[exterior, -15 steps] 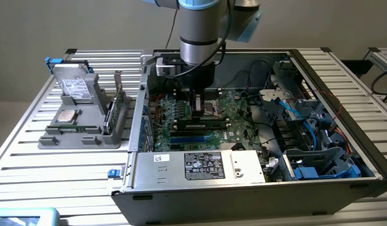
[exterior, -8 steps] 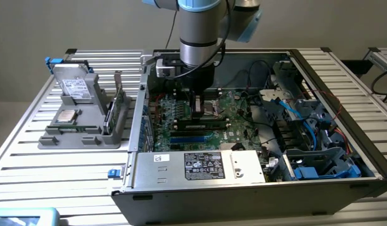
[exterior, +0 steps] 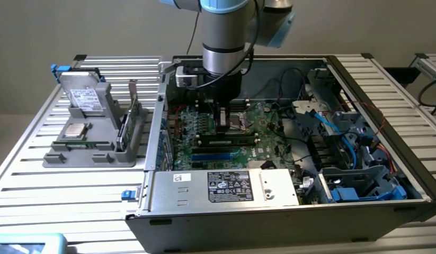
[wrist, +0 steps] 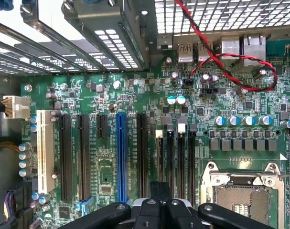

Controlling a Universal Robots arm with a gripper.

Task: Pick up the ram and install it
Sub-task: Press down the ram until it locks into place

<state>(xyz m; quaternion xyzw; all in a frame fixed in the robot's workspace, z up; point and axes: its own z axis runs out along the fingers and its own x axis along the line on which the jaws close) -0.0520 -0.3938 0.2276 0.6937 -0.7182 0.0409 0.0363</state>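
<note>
While the tool (exterior: pixel 223 126) hangs inside the computer case (exterior: pixel 387 153) above the motherboard (wrist: pixel 135 95), its fingers are pressed together, gripping nothing visible. The ram (exterior: pixel 228 142) sits seated in a motherboard slot below the tool.

Even, soft overhead light, mild glare on the table slats (exterior: pixel 34 174), slightly blurred edges.
</note>
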